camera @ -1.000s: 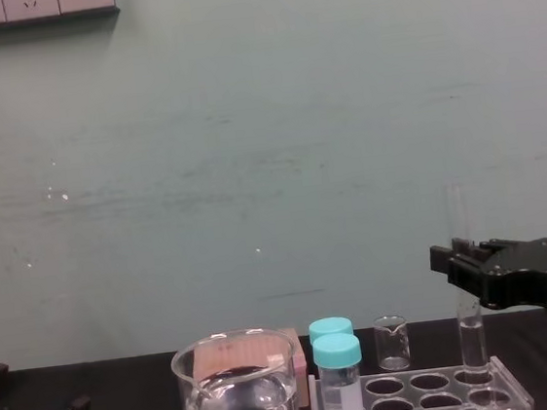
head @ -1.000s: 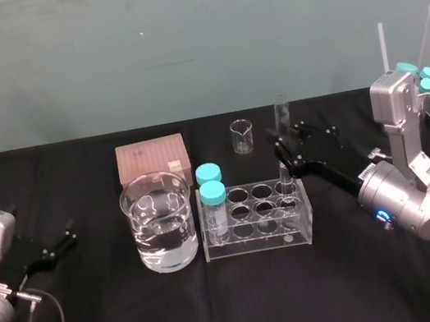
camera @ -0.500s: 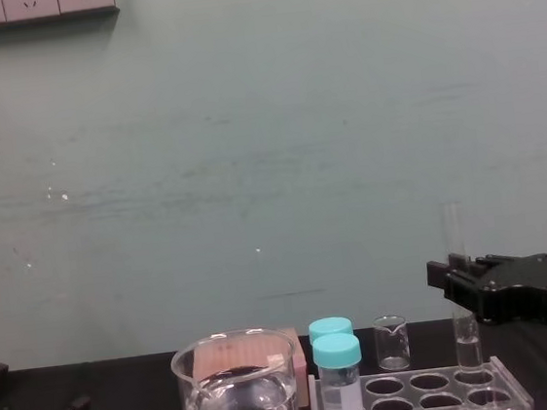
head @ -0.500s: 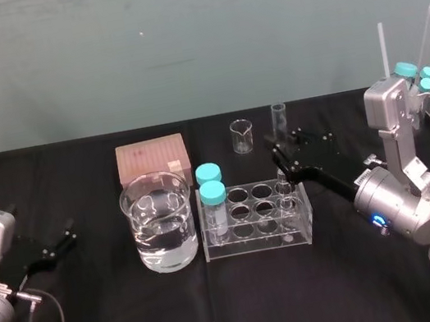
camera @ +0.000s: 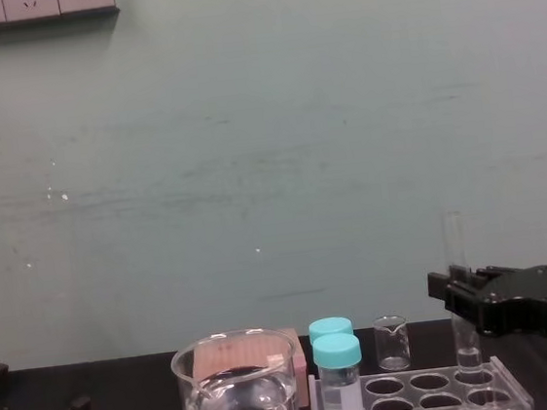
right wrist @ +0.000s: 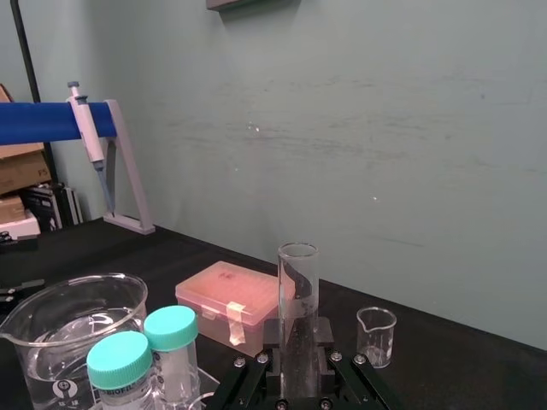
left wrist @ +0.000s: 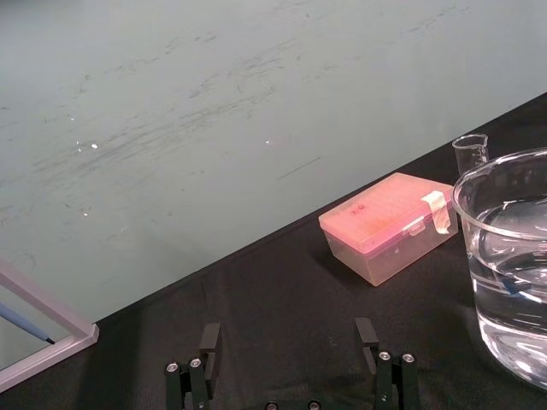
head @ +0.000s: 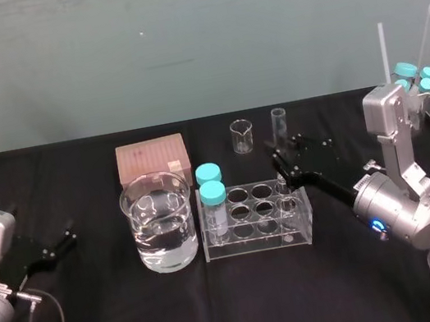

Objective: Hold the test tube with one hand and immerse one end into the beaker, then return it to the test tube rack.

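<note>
The test tube (head: 279, 125) stands upright at the right end of the test tube rack (head: 257, 224), over the end hole of the row nearer the table's far edge. The right gripper (head: 282, 167) is clamped on the tube about halfway up, with 1 black finger (right wrist: 264, 366) pressed to each side, so the open mouth rises clear above the jaws and the lower part hangs below them. In the chest view the right gripper (camera: 458, 294) reaches in from the right, and the test tube (camera: 453, 240) drops behind it to the rack (camera: 420, 383). The fingers hide the tube's middle. Its rounded end blurs into the clear acrylic, so how deep it sits in the hole cannot be told. The rack lies near the middle of the black table (head: 100, 315). The beaker (head: 160, 229), part filled with clear liquid, stands just beside the rack's left end, and 2 teal-capped vials (head: 212, 199) stand in the rack's left holes. The rack's base is cut off along the bottom of the chest view. The left gripper (left wrist: 288, 342) rests near the table's left edge with its fingers spread wide and nothing between them.
</note>
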{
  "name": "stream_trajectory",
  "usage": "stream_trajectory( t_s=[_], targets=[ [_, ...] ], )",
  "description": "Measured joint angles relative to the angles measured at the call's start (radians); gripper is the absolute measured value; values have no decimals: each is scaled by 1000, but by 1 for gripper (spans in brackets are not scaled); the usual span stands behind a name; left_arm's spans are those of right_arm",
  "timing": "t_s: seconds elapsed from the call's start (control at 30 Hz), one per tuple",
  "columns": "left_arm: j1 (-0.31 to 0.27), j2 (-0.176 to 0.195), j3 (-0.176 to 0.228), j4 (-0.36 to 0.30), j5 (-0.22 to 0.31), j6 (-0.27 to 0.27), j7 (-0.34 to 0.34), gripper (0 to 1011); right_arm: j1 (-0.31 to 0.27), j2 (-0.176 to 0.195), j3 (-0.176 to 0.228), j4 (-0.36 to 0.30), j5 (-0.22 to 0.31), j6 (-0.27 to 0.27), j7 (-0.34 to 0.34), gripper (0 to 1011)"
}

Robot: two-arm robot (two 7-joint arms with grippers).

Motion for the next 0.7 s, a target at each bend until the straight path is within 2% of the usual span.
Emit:
stream_trajectory(
  t_s=[0.4,0.7],
  targets=[
    [0,0,0,0,0,0,0,1000,3,-10,3,32,-2,-30,6,226],
    [0,0,0,0,0,0,0,1000,7,-13,2,41,-7,-32,9,226]
  ],
)
